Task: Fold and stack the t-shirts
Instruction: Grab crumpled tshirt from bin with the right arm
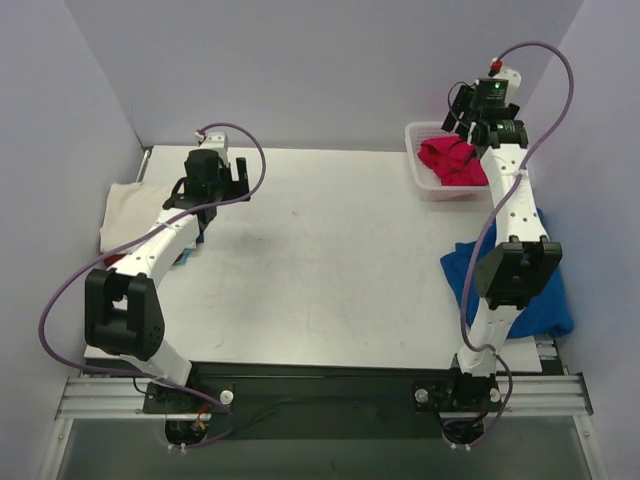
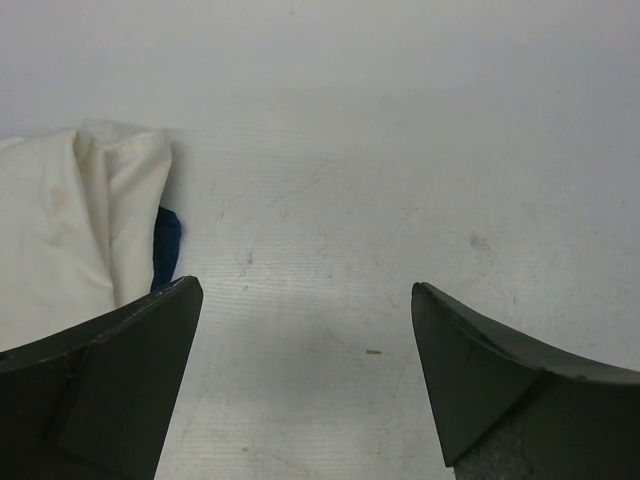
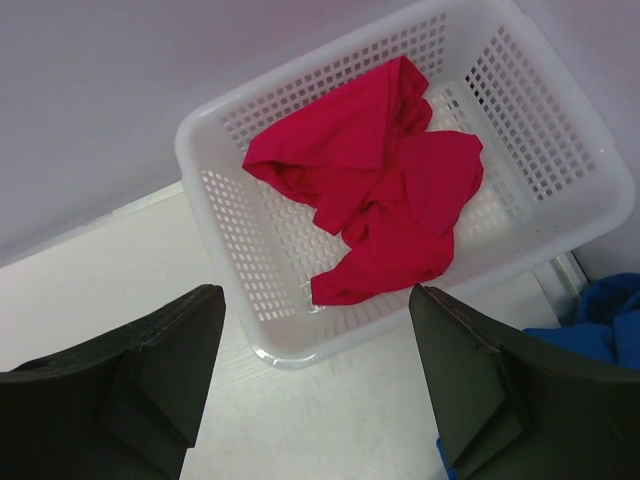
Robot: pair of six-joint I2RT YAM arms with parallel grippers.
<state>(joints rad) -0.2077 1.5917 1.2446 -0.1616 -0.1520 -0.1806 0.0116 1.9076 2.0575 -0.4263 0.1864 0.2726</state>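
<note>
Pickup comes next: crimson t-shirt [image 3: 380, 210] lies crumpled in the basket [image 3: 215, 215] at the table's [image 1: 330, 260] 1 o'clock, your right gripper [image 3: 315, 300] above it, jaws wide, empty. Lower and pinch a fold. Left gripper [image 2: 305, 290], likewise wide and empty, hovers beside the cream t-shirt [image 2: 60, 230] at 9 o'clock.

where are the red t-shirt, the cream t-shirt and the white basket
red t-shirt [image 3: 390, 190], right wrist view, middle of the crumpled cloth
cream t-shirt [image 2: 60, 235], left wrist view, its broad upper surface
white basket [image 3: 228, 212], right wrist view, bare lattice wall beside the shirt
</note>
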